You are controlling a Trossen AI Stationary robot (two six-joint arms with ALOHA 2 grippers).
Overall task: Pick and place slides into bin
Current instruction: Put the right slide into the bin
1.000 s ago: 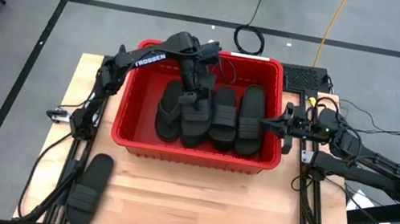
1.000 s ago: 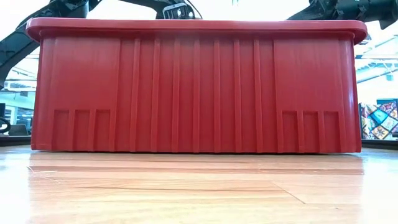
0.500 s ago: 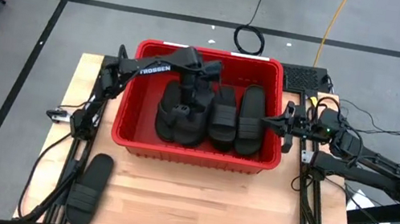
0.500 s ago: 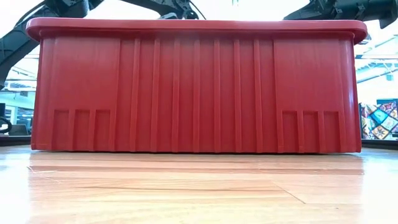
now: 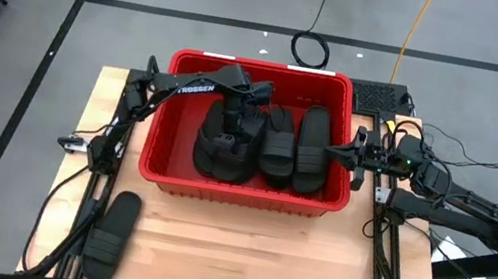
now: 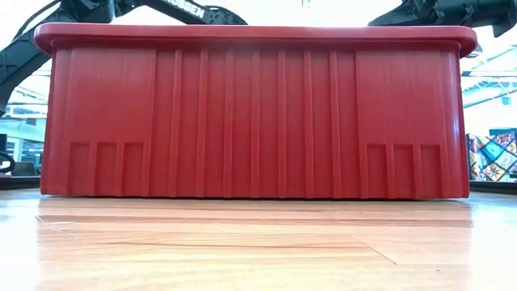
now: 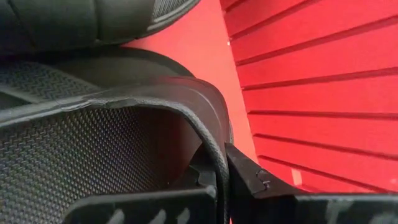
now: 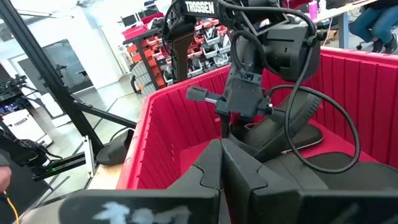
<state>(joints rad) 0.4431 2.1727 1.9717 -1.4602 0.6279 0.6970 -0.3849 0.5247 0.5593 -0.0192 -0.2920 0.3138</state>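
The red bin [image 5: 240, 195] [image 6: 258, 113] stands mid-table with several black slides [image 5: 296, 147] lying side by side on its floor. My left gripper [image 5: 235, 117] [image 8: 229, 121] reaches down into the bin's left half, shut on one more slide [image 5: 223, 143] [image 8: 283, 127] above the others. Another slide [image 5: 112, 228] lies flat on the table near the front left corner. My right gripper [image 5: 331, 154] [image 8: 222, 152] hovers shut and level at the bin's right rim, holding nothing. My left gripper pinches the edge of the slide's band strap [image 7: 214, 158] between its two fingers, which slant down from the far side. The slide hangs tilted below the fingers, footbed [image 7: 68, 143] toward the gripper. Whether its low end lies on the slides beneath, I cannot tell.
The bin's ribbed wall [image 7: 311, 93] is close beside the held slide. A black cable coil [image 5: 310, 48] and a dark box [image 5: 378, 97] lie beyond the far edge. Bare wood [image 5: 239, 260] stretches in front of the bin.
My left gripper has gone down into the bin, tipping and rolling a little, still shut on the slide. The slide has sunk from rim height to just over the slides in the bin's left half.
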